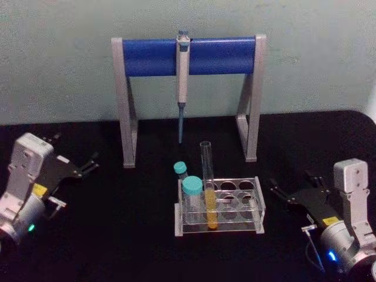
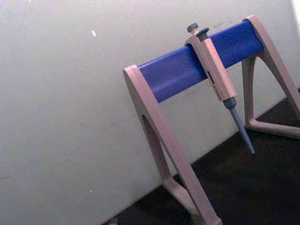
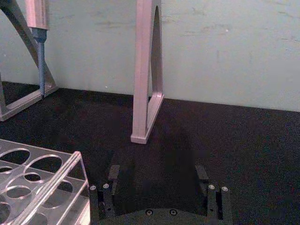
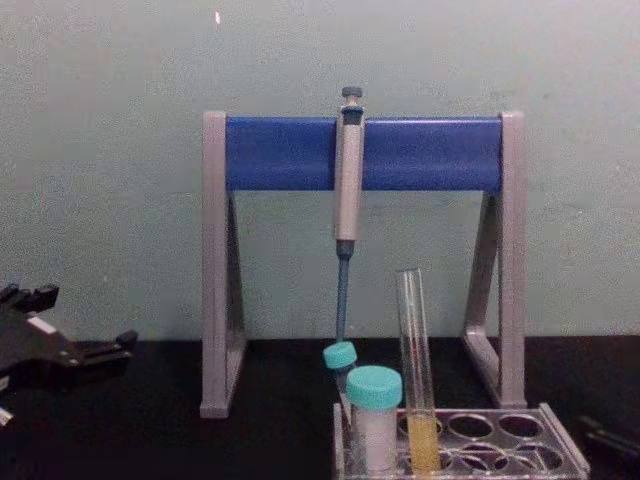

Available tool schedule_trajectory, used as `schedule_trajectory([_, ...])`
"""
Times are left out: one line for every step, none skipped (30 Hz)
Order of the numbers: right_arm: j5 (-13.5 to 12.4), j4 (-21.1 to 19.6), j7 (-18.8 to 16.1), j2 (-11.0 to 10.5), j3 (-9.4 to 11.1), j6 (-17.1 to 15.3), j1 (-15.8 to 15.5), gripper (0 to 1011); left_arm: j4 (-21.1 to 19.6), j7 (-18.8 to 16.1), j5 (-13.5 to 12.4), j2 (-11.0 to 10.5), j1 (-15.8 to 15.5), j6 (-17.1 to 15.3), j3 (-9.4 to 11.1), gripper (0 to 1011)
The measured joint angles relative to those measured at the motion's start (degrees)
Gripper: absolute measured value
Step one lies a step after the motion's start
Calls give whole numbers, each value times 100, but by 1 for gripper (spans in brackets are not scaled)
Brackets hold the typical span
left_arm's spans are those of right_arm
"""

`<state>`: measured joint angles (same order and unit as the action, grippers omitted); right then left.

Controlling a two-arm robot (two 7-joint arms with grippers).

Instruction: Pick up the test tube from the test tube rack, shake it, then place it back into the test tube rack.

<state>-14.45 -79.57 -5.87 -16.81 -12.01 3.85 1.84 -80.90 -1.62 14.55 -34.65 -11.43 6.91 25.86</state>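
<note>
Crowding the test tube (image 1: 208, 187), teal-capped tubes (image 1: 192, 189) share its rack (image 1: 247, 207); both tools (image 1: 88, 165) (image 1: 294, 188) wide.

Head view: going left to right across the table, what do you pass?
Left gripper → left leg of the pipette stand → teal-capped tubes → test tube standing in the test tube rack → right gripper.

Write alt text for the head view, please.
A test tube holding yellow liquid stands in a clear test tube rack beside two teal-capped tubes. Behind, a pipette hangs from a blue-barred stand; left end effector and right end effector rest apart, open.
</note>
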Motion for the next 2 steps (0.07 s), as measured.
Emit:
schedule_trajectory([0, 0, 0, 0, 0, 0, 0, 1000, 0, 0, 0, 0, 0, 0, 0, 1001])
schedule_trajectory([0, 0, 0, 0, 0, 0, 0, 1000, 0, 0, 0, 0, 0, 0, 0, 1001])
